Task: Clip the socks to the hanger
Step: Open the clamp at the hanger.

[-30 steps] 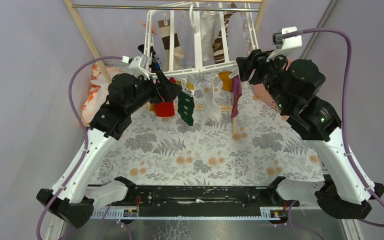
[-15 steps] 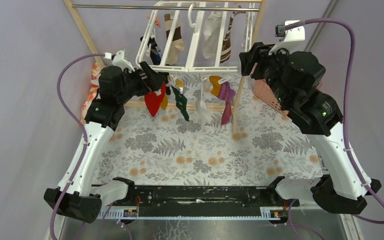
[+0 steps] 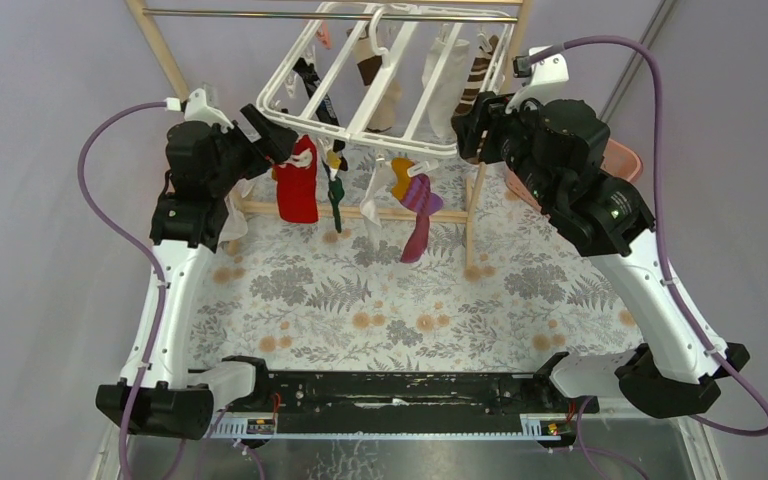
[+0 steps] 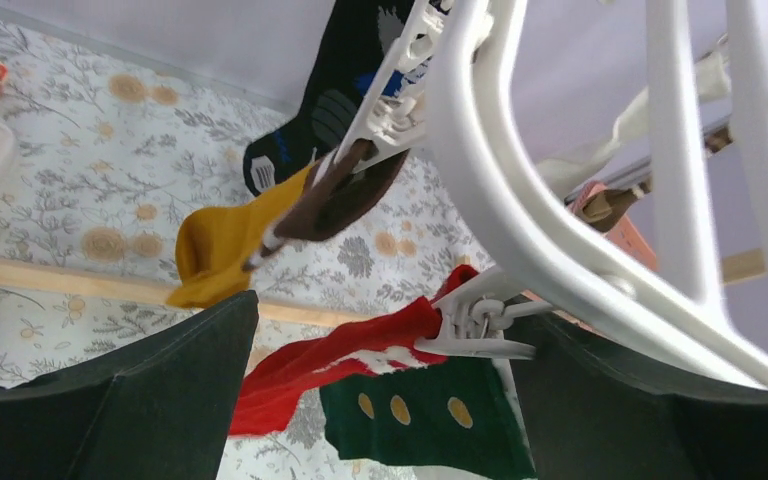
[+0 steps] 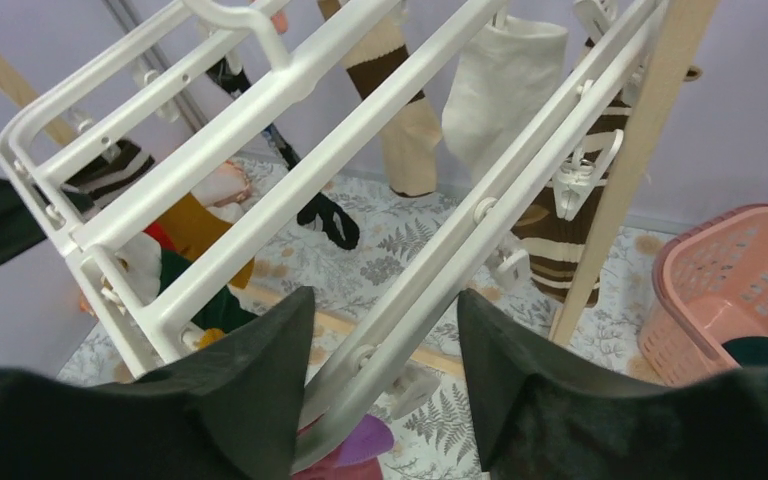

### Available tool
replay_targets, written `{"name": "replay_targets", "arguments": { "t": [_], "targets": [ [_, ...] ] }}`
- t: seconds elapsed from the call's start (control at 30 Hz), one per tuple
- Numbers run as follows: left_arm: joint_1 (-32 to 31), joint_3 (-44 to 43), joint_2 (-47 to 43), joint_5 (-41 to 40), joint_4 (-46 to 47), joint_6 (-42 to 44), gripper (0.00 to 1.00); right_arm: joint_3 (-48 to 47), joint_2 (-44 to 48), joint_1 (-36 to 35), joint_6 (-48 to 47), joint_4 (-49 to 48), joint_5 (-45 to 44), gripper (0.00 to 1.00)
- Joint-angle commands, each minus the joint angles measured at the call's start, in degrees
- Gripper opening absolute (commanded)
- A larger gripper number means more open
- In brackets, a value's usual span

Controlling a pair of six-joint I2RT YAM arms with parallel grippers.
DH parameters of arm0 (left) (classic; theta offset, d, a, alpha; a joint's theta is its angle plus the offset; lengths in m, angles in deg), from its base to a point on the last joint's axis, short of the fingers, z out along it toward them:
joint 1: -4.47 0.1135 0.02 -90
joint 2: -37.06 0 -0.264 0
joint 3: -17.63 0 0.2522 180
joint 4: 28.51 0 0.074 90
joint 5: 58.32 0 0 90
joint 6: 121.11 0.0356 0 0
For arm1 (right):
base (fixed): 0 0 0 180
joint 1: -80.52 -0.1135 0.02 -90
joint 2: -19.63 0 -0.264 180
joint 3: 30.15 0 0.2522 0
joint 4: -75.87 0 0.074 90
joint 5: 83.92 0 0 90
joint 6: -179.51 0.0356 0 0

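White hanger [image 5: 360, 148] fast in right tool [image 5: 385, 300]; left tool [image 4: 385, 318] wide open.

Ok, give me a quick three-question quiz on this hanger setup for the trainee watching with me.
1. True or false: the red sock lies on the table.
2. What passes between the right gripper's fingers? A the wooden post; B a bar of the hanger; C the pink basket's rim.
3. In the top view's near row of socks, what colour is the one closest to the right arm?
Key: 1 false, it hangs clipped to the hanger. 2 B. 3 the purple sock.
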Motion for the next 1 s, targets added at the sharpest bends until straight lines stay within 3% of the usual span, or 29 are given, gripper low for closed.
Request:
{"name": "replay_targets", "arguments": {
  "t": [0.0, 0.1, 0.6, 0.83, 0.97],
  "targets": [
    [1.22, -2.63, -0.62, 1.21, 0.12, -1.05, 0.99, 1.26, 0.59, 0.36, 1.20, -5.29, 4.38, 0.55],
    [1.22, -2.21, -1.92, 1.47, 0.21, -1.40, 0.99, 1.11, -0.22, 0.37, 1.32, -5.58, 6.55, 0.49],
    [1.22, -2.79, -6.22, 2.98, -0.87, -1.26, 0.99, -1.51, -7.73, 0.43, 4.38, -9.23, 15.44, 0.47],
    [1.22, -1.15, -9.58, 15.83, 4.59, -8.01, 0.99, 1.39, -7.67, 0.40, 9.06, -14.60, 24.51, 0.44],
    [1.22, 1.94, -12.10, 18.48, 9.79, -12.45, 0.99, 6.32, -5.03, 0.33, 12.13, -19.12, 28.49, 0.41]
  ]
}}
